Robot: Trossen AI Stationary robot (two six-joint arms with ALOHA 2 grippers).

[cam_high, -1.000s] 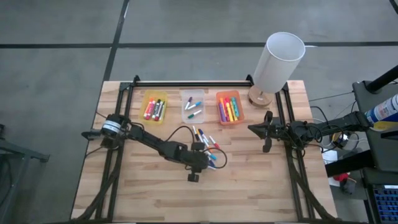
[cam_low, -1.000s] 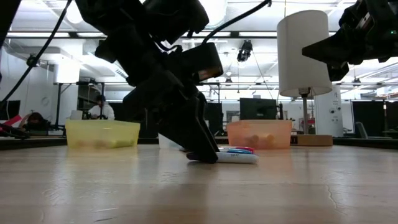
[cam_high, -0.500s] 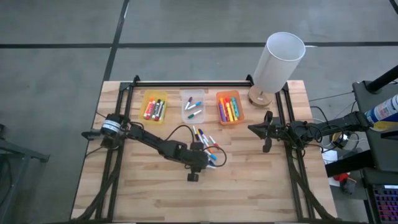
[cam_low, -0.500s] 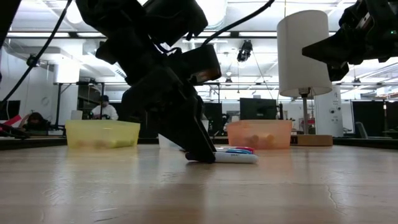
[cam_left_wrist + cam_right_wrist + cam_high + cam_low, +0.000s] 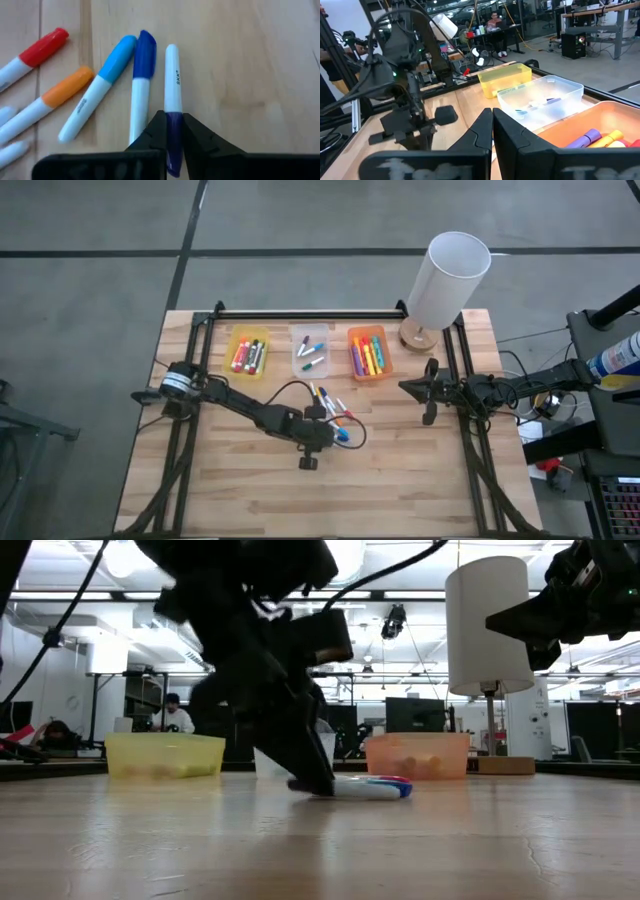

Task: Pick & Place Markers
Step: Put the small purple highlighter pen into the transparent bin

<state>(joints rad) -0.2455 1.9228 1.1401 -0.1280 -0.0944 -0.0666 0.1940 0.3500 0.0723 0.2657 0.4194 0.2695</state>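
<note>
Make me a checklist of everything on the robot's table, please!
Surface: wooden table, bare at the front.
Job's things: loose markers at mid-table; more in the yellow bin, clear bin and orange bin.
Clutter: white lamp at the back right corner.
Grippers: left tool shut on a purple-capped marker; right tool shut, empty, waiting at the right edge.
Cables: black cable looping along the left arm.
Surroundings: workshop with desks; a person seated far off.
</note>
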